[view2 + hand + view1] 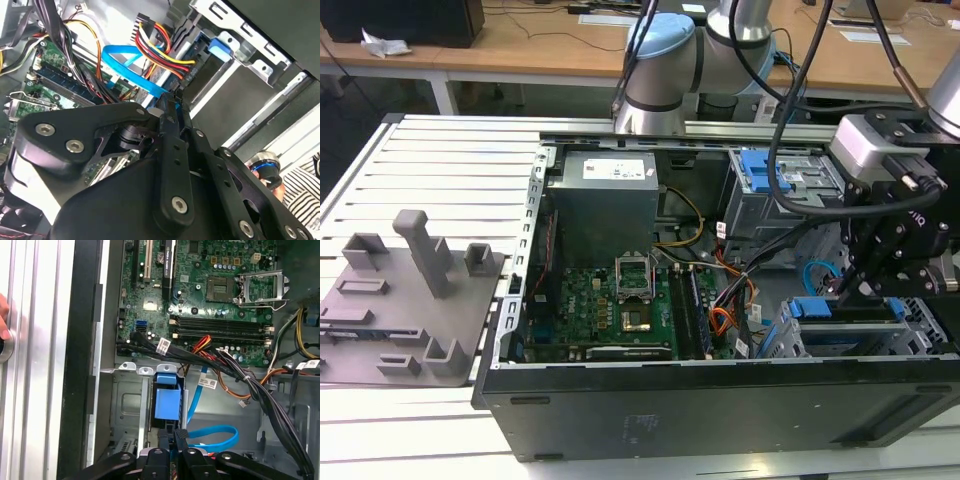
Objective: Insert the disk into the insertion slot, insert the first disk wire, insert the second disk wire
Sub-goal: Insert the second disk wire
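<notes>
The disk sits in the insertion slot (pixel 127 410), a grey metal cage at the case's front corner; its blue carrier (pixel 166 402) (pixel 817 307) (pixel 220 47) shows at the end. A red, yellow and black wire bundle (pixel 160 47) runs to a plug at the disk's end. The second disk wire (pixel 125 60), thin and light blue, loops beside the cage (pixel 220 432) and ends between my fingertips. My gripper (pixel 172 100) (pixel 176 434) (pixel 860 285) hovers right at the disk's end, shut on the wire's dark plug.
The motherboard (pixel 200 295) with its black cable bundle (pixel 240 375) lies beside the cage. A taller cage with a blue latch (pixel 765 170) stands behind. A grey fixture plate (pixel 400 300) lies at the exterior view's left. A person's hand (pixel 2 315) rests on the table.
</notes>
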You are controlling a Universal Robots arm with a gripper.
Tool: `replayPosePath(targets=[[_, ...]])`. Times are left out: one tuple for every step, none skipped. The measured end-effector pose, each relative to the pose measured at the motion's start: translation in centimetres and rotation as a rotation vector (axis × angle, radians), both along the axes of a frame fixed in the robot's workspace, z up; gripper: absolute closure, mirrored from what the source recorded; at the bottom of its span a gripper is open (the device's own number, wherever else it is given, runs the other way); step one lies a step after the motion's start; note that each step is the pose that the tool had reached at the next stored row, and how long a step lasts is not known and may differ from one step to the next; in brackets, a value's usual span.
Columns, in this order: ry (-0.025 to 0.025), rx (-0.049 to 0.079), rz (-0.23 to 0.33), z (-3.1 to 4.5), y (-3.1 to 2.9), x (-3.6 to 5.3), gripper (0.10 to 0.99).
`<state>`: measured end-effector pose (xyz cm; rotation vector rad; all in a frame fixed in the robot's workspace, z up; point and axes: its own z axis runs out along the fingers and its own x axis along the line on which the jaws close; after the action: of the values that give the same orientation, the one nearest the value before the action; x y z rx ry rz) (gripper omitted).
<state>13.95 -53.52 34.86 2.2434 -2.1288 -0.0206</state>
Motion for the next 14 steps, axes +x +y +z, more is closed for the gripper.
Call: replayPosePath(targets=[[0.0,0.0,0.0,-0.01,0.22,0.03,0.925],[0.0,0.0,0.0,-0.02,0.25,0.03,0.925],[0.0,0.0,0.0,-0.02,0.24,0.03,0.925],[0.0,0.0,0.0,-0.01,0.25,0.03,0.925],[0.0,0.0,0.0,-0.02,0.26,0.03,0.925],[0.0,0.0,0.0,-0.02,0.27,0.03,0.925],[0.0,0.0,0.0,-0.04,0.27,0.03,0.925],[0.0,0.0,0.0,-0.05,0.28,0.03,0.925],[0.0,0.0,0.0,-0.08,0.29,0.03,0.925],[0.0,0.0,0.0,-0.09,0.3,0.03,0.925],[0.0,0.0,0.0,-0.1,0.32,0.03,0.925],[0.0,0.0,0.0,-0.13,0.36,0.03,0.925],[0.0,0.0,0.0,-0.15,0.38,0.04,0.925],[0.0,0.0,0.0,-0.16,0.39,0.05,0.925]])
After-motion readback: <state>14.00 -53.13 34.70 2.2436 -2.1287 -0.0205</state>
